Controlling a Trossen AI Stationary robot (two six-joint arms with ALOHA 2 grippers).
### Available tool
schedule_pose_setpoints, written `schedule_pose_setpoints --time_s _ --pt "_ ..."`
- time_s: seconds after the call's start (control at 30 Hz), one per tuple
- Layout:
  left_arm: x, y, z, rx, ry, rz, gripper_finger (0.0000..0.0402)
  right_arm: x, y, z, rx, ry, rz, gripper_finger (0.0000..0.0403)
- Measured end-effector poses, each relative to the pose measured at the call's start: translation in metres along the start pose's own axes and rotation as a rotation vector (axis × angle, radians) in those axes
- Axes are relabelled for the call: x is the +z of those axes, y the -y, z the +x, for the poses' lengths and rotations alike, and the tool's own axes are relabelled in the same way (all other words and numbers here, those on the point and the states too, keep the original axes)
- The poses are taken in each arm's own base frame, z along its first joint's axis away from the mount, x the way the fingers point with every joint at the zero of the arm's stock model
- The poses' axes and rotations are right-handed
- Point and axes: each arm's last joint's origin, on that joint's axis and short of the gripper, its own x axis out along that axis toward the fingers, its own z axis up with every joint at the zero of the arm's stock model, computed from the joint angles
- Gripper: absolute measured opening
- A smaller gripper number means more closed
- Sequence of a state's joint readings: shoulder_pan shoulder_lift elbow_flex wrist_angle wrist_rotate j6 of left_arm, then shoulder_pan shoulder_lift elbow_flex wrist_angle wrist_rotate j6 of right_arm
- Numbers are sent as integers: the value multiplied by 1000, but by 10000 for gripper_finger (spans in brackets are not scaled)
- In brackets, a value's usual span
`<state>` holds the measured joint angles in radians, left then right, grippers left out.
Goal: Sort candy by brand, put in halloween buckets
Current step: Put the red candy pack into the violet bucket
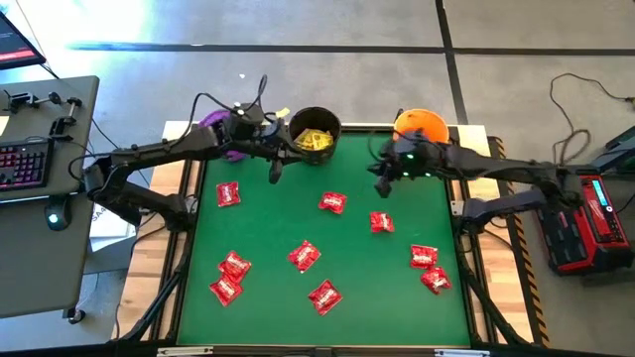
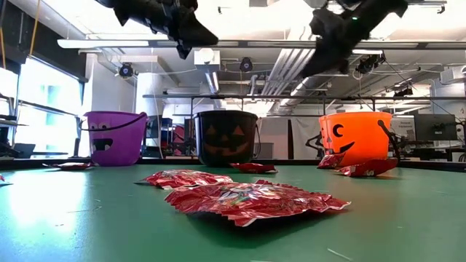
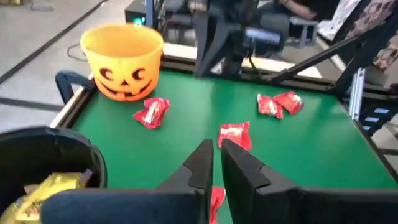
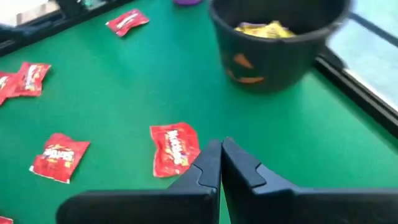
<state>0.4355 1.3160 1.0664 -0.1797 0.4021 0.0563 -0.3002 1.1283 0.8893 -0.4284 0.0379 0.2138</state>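
Green worktop [image 1: 397,297] carries scattered red packets [image 1: 304,255]; yellow packets [image 1: 314,140] seen inside black bucket [image 1: 316,131]; orange bucket [image 1: 421,126] at far right corner, purple bucket [image 2: 113,137] at far left.
Left claw [image 1: 275,174] held above worktop beside black bucket, fingers nearly pressed together, nothing pinched.
Right claw [image 1: 381,186] held near orange bucket, pressed together, empty.
Judgement: red packets remain unsorted. Fingers to be spread before descent; one packet centred between them; neighbours left undisturbed.

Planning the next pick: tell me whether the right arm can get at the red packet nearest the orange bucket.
Probably yes. The right gripper hangs above the mat near that red packet, fingers shut and empty, with nothing lying between them. The orange bucket stands behind it, out of the way.
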Motion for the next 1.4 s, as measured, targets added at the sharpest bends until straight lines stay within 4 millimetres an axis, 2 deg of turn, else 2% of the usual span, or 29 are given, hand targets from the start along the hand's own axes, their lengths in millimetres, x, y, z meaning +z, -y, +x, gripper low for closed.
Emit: schedule_pose_setpoints --time_s 0.17,0.53,0.8,1.07,1.4 --pt "-9 10 16 -13 -72 31 2 -19 12 -15 -46 7 14 0" --pt "-18 42 66 55 -221 9 6 -22 30 -17 -113 0 -119 0" --pt "-27 60 100 112 -306 -74 54 -21 39 -17 -134 -1 -192 0" --pt "-44 76 123 101 -400 -143 110 -22 44 -18 -168 -18 -180 0" --pt "-68 77 143 126 -481 -218 153 -24 45 -18 -176 -42 -150 0"
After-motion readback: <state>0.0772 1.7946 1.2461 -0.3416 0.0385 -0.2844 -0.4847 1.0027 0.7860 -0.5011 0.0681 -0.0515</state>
